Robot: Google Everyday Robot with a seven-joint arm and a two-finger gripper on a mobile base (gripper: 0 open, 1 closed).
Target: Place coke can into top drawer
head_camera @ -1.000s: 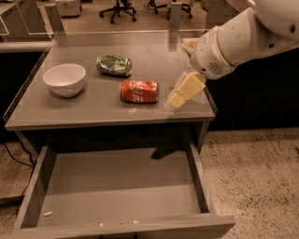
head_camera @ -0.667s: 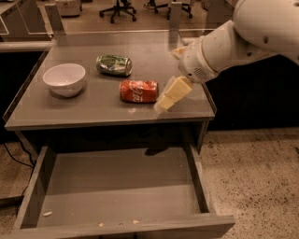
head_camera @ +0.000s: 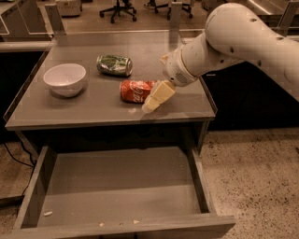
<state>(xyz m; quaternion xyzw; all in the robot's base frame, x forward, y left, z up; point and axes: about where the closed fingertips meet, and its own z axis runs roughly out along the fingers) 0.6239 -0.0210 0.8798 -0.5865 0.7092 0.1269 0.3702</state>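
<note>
Grey surface (head_camera: 140, 49) fills the upper centre of the frame. Top drawer (head_camera: 117, 182) is below it in the lower half, pulled fully open towards the bottom edge.

Coke can (head_camera: 134, 91): red with white script, lying on its side on the surface, centre of frame, long axis running left-right. It is not in the drawer.

Claw (head_camera: 150, 105): cream-coloured, at the can's right end, angled down and to the left, tip low over the surface near its front edge. It overlaps the can's right end in this view. Cannot tell whether it touches the can. It is set wide. It is not lifting anything.

White arm (head_camera: 243, 37) comes in from the upper right corner and bends down to the claw.

Green-patterned can (head_camera: 114, 65): on its side, just above and left of the coke can, apart from it.

White bowl (head_camera: 65, 79): upright at left of the surface, well apart from both cans.

Drawer interior: flat grey bottom and low side walls, with a few pale crumbs (head_camera: 48, 214) along the front edge, lower left to lower centre.

Speckled floor (head_camera: 252, 177) at lower right. Office chairs (head_camera: 119, 7) along the top edge.
</note>
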